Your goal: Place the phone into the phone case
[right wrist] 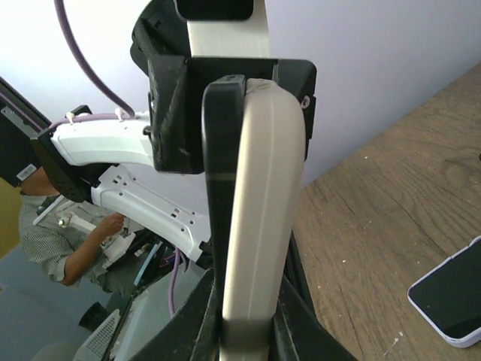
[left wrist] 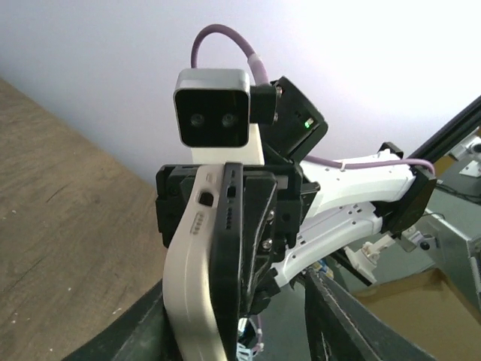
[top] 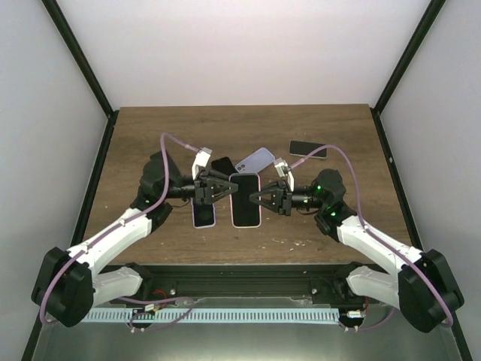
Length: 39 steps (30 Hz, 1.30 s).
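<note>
table (top: 150, 135): matt grained wood | phone case (right wrist: 259, 226): smooth matt plastic | phone (top: 245, 197): glossy glass screen

soft, even light falls from above in the overhead view. the white back wall (top: 240, 53) is close to washed out, while the brown wooden surface (top: 312, 232) is evenly lit, with only faint, diffuse shadows under the white and black robot arms (top: 113, 241). in both wrist views the bright wall backlights the close black phone (right wrist: 222, 195) and the pale cream phone case (right wrist: 267, 210), which look slightly soft. the right arm's black fingers (right wrist: 301, 338) at the bottom edge are dark and blurred. the wood grain beside them stays crisp.
</note>
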Tool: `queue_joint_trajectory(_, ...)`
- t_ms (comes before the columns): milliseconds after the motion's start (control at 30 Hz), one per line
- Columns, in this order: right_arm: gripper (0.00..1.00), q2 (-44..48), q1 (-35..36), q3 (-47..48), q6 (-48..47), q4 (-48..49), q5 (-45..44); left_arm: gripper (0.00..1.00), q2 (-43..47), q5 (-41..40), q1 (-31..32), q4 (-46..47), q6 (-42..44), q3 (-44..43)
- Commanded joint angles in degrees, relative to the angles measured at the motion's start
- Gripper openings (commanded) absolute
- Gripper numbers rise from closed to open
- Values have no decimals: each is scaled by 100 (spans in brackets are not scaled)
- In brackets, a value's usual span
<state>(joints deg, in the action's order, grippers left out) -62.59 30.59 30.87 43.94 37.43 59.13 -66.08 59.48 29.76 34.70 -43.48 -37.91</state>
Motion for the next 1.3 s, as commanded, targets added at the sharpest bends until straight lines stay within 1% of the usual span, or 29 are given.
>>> queue_joint_trajectory(0,11,169,71,9,-611,149,168,48,194,-86,-14,547,-1001,-130)
queue_joint_trajectory(133,11,107,145,-12,-774,292,160,49,169,-10,-19,502,-1443,-197)
queue_joint_trajectory(233,10,135,190,-31,-912,298,60,44,119,50,-22,553,-1705,-209)
queue_joint_trajectory(333,11,162,206,19,-1185,69,-83,39,113,84,-23,823,-1990,-173)
queue_joint_trajectory(400,11,160,206,62,-1316,-87,-171,32,113,99,-32,933,-2120,-175)
queue_joint_trajectory(500,12,135,213,92,-1402,-178,-210,19,124,138,-36,990,-2087,-163)
queue_joint_trajectory(533,14,125,211,113,-1413,-209,-228,14,115,181,-32,1001,-2034,-155)
queue_joint_trajectory(600,20,108,215,146,-1399,-295,-296,9,113,217,-39,1049,-1913,-106)
queue_joint_trajectory(733,32,23,211,207,-1101,-193,-240,5,122,209,-40,1190,-1717,6)
queue_joint_trajectory(767,33,-15,212,232,-1006,-158,-219,4,134,212,-48,1159,-1618,-3)
queue_joint_trajectory(833,33,-65,211,258,-857,-15,-133,3,146,229,-50,981,-1346,-25)
queue_joint_trajectory(933,25,-104,211,265,-693,161,-128,2,177,238,-49,393,-749,-134)
queue_joint_trajectory(1000,24,-132,212,326,-598,164,-151,1,196,259,-49,15,-297,-208)
queue_joint_trajectory(1033,27,-150,211,362,-539,123,-168,1,215,271,-53,-66,-173,-216)
queue_joint_trajectory(1100,38,-187,208,488,-393,-85,-256,0,263,315,-49,-114,-10,-193)
queue_joint_trajectory(1133,41,-192,210,543,-298,-184,-299,0,281,340,-49,-180,81,-191)
queue_joint_trajectory(1200,42,-176,211,615,-45,-143,-256,0,312,376,-58,-339,225,-207)
queue_joint_trajectory(1267,41,-163,212,608,250,29,-231,0,324,364,-58,-436,297,-199)
